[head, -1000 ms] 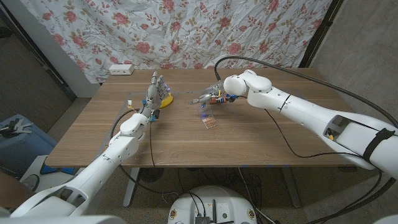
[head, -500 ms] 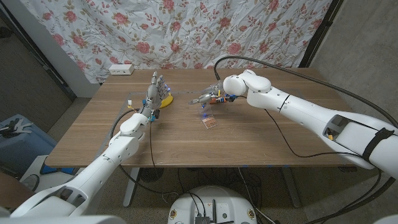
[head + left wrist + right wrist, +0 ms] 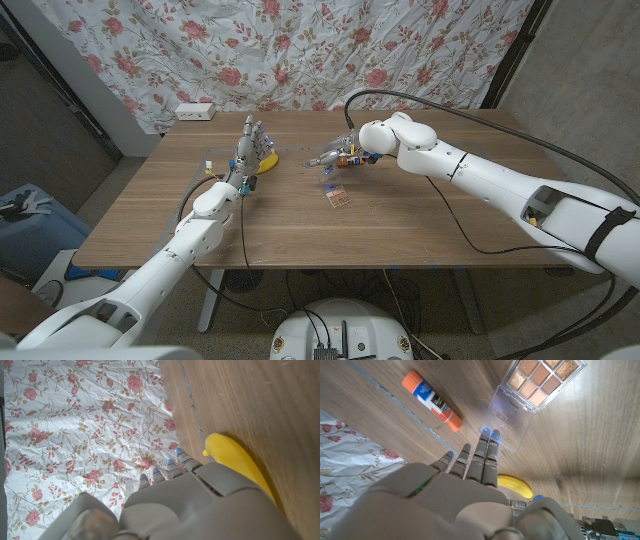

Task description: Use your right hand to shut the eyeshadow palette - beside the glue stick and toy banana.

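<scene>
Nearest on the wooden counter (image 3: pixel 420 225), the eyeshadow palette (image 3: pixel 338 197) lies open near the middle, just in front of the right hand (image 3: pixel 333 157). From the right wrist view the palette's tray (image 3: pixel 543 379) shows rows of square pans in tan, peach and brown, and its clear lid (image 3: pixel 514 419) is folded back flat on the wood toward the hand. The right hand reaches out over that lid with its fingers (image 3: pixel 481 458) extended close together, the tips over the lid's near edge; whether they touch it I cannot tell. It grasps nothing.

Just beyond the hand lies the glue stick (image 3: pixel 432 400), orange at both ends with a white label, close beside the palette's open lid. Farther left on the counter, the left hand (image 3: pixel 248 150) stands upright with fingers straight and slightly apart, holding nothing. The yellow toy banana (image 3: pixel 235 460) lies right beside it. Behind the counter hangs a white curtain (image 3: pixel 300 50) with red flowers.
</scene>
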Motion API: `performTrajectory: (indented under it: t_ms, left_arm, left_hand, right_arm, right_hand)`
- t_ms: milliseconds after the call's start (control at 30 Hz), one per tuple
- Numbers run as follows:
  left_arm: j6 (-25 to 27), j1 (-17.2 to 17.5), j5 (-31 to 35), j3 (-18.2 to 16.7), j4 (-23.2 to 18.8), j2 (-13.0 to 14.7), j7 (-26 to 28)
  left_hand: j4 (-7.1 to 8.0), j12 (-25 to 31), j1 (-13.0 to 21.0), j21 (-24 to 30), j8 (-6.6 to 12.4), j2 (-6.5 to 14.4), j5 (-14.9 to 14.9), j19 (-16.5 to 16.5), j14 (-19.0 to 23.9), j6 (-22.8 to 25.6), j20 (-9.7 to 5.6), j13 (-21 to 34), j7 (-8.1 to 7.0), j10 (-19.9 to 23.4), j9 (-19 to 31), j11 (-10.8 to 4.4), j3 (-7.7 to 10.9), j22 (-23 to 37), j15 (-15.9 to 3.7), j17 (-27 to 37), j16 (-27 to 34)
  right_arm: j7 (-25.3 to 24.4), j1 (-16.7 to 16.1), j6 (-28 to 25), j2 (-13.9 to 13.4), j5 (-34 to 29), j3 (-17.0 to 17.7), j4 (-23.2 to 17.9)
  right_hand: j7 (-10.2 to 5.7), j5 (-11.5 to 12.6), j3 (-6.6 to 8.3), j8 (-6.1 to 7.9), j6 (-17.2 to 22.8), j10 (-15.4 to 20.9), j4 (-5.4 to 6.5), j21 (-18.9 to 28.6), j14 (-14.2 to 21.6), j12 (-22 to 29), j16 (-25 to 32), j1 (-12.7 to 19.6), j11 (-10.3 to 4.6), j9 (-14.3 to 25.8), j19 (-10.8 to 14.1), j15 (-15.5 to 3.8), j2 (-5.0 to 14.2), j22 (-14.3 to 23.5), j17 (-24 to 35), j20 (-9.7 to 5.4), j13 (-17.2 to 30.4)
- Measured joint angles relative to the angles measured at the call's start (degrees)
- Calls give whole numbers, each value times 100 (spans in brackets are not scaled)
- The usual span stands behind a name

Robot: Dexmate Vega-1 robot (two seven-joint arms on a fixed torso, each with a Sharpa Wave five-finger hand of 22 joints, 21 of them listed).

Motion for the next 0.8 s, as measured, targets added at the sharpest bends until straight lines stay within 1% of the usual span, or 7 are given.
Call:
performTrajectory:
  t_ms: [133, 200, 300, 533, 633, 700, 800]
  left_arm:
    - [0, 0, 0, 0, 1, -1, 1]
    - [0, -1, 0, 0, 2, -1, 2]
    - [0, -1, 0, 0, 2, 0, 2]
    - [0, 0, 0, 0, 4, -1, 4]
    - [0, -1, 0, 0, 4, -1, 4]
    - [0, 0, 0, 0, 4, 0, 4]
    - [0, -1, 0, -1, 4, 0, 4]
  left_hand:
    - [0, 0, 0, 0, 0, 0, 0, 0, 0, 0, 0, 0, 0, 0, 0, 0, 0, 0, 0, 0, 0]
    - [0, 0, 0, 0, 0, 0, 0, 0, 0, 0, 0, 0, 0, 0, 0, 0, 0, 0, 0, 0, 0]
    - [0, 0, 0, 0, 0, 0, 0, 0, 0, 0, 0, 0, 0, 0, 0, 0, 0, 0, 0, 0, 0]
    - [0, 0, 0, 0, 0, 0, 0, 0, 0, 0, 0, 0, 0, 0, 0, 0, 0, 0, 0, 0, 0]
    - [0, 0, 0, 0, 0, 0, 0, 0, 0, 0, 0, 0, 0, 0, 0, 0, 0, 0, 0, 0, 0]
    - [0, 0, 0, 0, 0, 0, 0, 0, 0, 0, 0, 0, 0, 0, 0, 0, 0, 0, 0, 0, 0]
    - [0, 0, 0, 0, 0, 0, 0, 0, 0, 0, 0, 0, 0, 0, 0, 0, 0, 0, 0, 0, 0]
  right_arm:
    - [0, -16, -22, -17, -2, 17, -30]
    - [0, -30, -28, -33, -2, 28, -55]
    - [0, -41, -41, -46, -2, 45, -81]
    - [5, -64, -62, -72, -2, 68, -131]
    - [17, -72, -72, -85, -2, 80, -165]
    - [24, -74, -78, -90, -2, 84, -176]
    - [44, -83, -86, -108, -4, 90, -213]
  right_hand:
    - [0, 0, -36, 17, 61, 30, 12, 0, 0, 41, 0, 0, -31, -1, 0, 0, 0, 0, 0, 0, 10]
    - [0, 0, -36, 40, 61, 62, 12, 0, 26, 41, 0, 0, 1, 26, 0, 26, 0, 0, 0, 0, 10]
    - [-9, 0, -54, 61, 114, 103, -5, 22, 63, 41, 8, 0, -41, 26, 0, 0, 0, 0, 0, 0, 37]
    - [-33, 0, -100, 105, 155, 184, -5, 22, 124, 77, 43, 0, -21, 53, 23, 0, 0, 0, -1, -22, 63]
    - [-19, 44, -124, 128, 184, 244, 5, 22, 124, 77, 44, 1, -41, 53, 23, 0, 1, 0, -1, -22, 62]
    - [-10, 44, -131, 128, 194, 245, 12, 22, 165, 95, 88, 63, -41, 53, 23, -1, 63, 0, -1, -22, 82]
    - [-10, 44, -156, 140, 194, 362, -10, 22, 198, 126, 88, 60, -48, 79, 23, -8, 61, 0, -1, -22, 90]
